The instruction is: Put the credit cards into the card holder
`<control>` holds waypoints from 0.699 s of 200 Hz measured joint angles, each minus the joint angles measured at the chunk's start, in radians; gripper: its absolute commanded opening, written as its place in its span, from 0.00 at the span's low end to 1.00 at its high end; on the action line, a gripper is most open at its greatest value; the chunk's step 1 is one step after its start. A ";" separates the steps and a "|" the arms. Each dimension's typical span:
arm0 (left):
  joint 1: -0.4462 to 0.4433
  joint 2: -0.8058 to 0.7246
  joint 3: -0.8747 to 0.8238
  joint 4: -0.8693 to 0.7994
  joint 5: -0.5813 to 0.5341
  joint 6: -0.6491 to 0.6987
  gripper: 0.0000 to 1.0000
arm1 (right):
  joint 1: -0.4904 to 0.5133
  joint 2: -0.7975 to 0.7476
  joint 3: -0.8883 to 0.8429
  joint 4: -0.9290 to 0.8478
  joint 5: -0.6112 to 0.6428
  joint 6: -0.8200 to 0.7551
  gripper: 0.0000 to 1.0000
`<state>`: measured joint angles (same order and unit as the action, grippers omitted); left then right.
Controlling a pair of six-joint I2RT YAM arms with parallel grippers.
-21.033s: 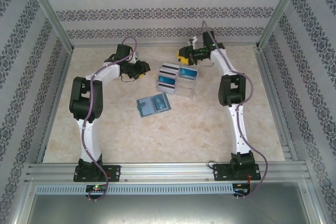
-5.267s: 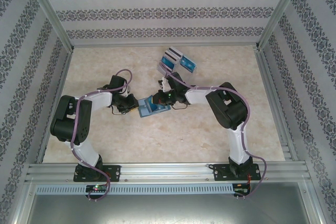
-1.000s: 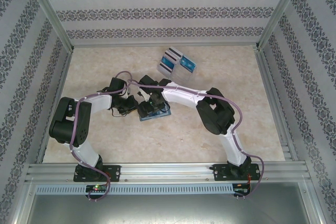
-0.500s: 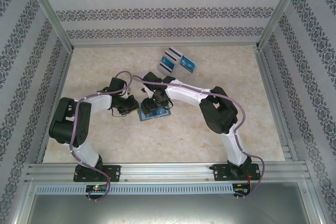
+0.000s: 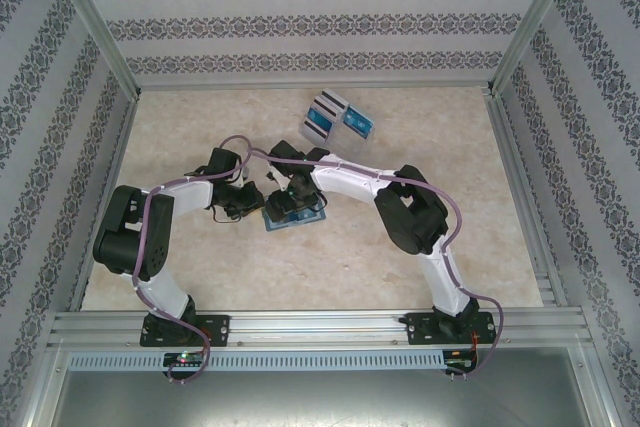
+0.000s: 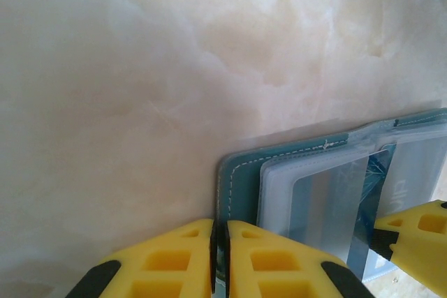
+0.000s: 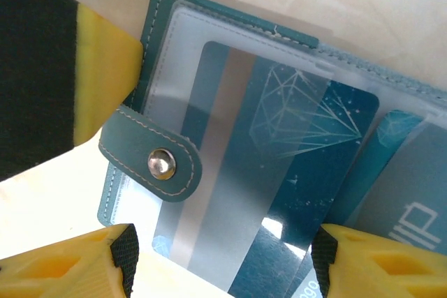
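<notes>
The teal card holder (image 5: pixel 300 217) lies open on the table's middle. My left gripper (image 5: pixel 262 204) is shut on its left edge; the yellow fingers (image 6: pixel 174 259) pinch the stitched cover (image 6: pixel 237 186). My right gripper (image 5: pixel 292 201) hovers over the holder, open. Its fingertips (image 7: pixel 73 264) straddle a blue-teal credit card (image 7: pixel 279 172) with a grey stripe. That card lies partly under the clear pocket (image 7: pixel 183 54), its near end sticking out. A snap strap (image 7: pixel 157 162) lies over the pocket. Three more credit cards (image 5: pixel 320 125) lie at the back.
The remaining cards sit in a small cluster behind the arms, one white-grey striped (image 5: pixel 328 102) and one teal (image 5: pixel 358 123). The right arm's forearm (image 5: pixel 350 179) stretches across the centre. Metal rails (image 5: pixel 110 177) and patterned walls bound the marble tabletop.
The right gripper has shifted slightly back and forth over the holder within the last second. The left gripper has kept its hold on the holder's edge.
</notes>
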<state>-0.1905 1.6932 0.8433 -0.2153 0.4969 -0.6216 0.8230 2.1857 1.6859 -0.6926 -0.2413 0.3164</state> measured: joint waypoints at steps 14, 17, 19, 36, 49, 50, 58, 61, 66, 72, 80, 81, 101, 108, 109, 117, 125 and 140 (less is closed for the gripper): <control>0.000 0.000 -0.002 0.000 0.000 0.000 0.14 | 0.004 0.001 0.005 -0.002 -0.001 0.002 0.68; 0.000 0.000 -0.002 0.000 0.000 0.000 0.14 | 0.005 0.002 0.007 -0.004 -0.001 0.002 0.68; 0.000 0.000 -0.003 0.000 0.000 0.000 0.13 | 0.007 0.003 0.010 -0.005 -0.001 0.002 0.68; 0.000 0.000 -0.007 0.005 0.000 0.000 0.14 | 0.023 0.017 0.038 -0.015 -0.002 0.002 0.69; 0.000 0.000 -0.008 0.006 0.000 -0.003 0.14 | 0.037 0.032 0.063 -0.028 -0.002 0.004 0.69; 0.000 0.000 -0.008 0.006 0.000 -0.003 0.14 | 0.039 0.035 0.066 -0.030 -0.002 0.005 0.68; 0.001 0.000 -0.008 0.006 0.000 -0.005 0.14 | 0.044 0.045 0.077 -0.044 -0.002 0.008 0.68; 0.001 -0.001 -0.008 0.006 -0.001 -0.007 0.14 | 0.045 0.048 0.082 -0.049 -0.002 0.010 0.68; 0.001 -0.002 -0.008 0.006 -0.001 -0.007 0.14 | 0.048 0.055 0.088 -0.055 -0.002 0.010 0.68; 0.001 -0.003 -0.008 0.005 -0.002 -0.008 0.13 | 0.050 0.061 0.094 -0.061 -0.002 0.010 0.68; 0.001 -0.004 -0.010 0.005 -0.005 -0.009 0.13 | 0.052 0.063 0.099 -0.065 -0.002 0.011 0.68; 0.001 -0.004 -0.010 0.005 -0.005 -0.009 0.13 | 0.052 0.063 0.099 -0.066 -0.002 0.011 0.68; 0.001 -0.006 -0.011 0.006 -0.008 -0.011 0.13 | 0.051 0.063 0.099 -0.068 -0.001 0.011 0.68; 0.001 -0.006 -0.011 0.006 -0.008 -0.011 0.13 | 0.051 0.062 0.099 -0.068 -0.001 0.010 0.69; 0.001 -0.006 -0.011 0.005 -0.008 -0.011 0.13 | 0.051 0.061 0.099 -0.068 -0.001 0.010 0.69; 0.001 -0.006 -0.011 0.006 -0.008 -0.011 0.13 | 0.049 0.055 0.095 -0.067 -0.002 0.010 0.69; 0.001 -0.007 -0.011 0.005 -0.007 -0.011 0.13 | 0.043 0.043 0.082 -0.063 -0.002 0.010 0.69; 0.000 -0.010 -0.011 0.003 -0.007 -0.010 0.14 | 0.029 0.003 0.042 -0.053 -0.007 0.010 0.69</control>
<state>-0.1902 1.6836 0.8322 -0.2123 0.4896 -0.6315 0.8524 2.1883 1.7283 -0.7452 -0.2481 0.3264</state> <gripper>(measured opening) 0.135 0.685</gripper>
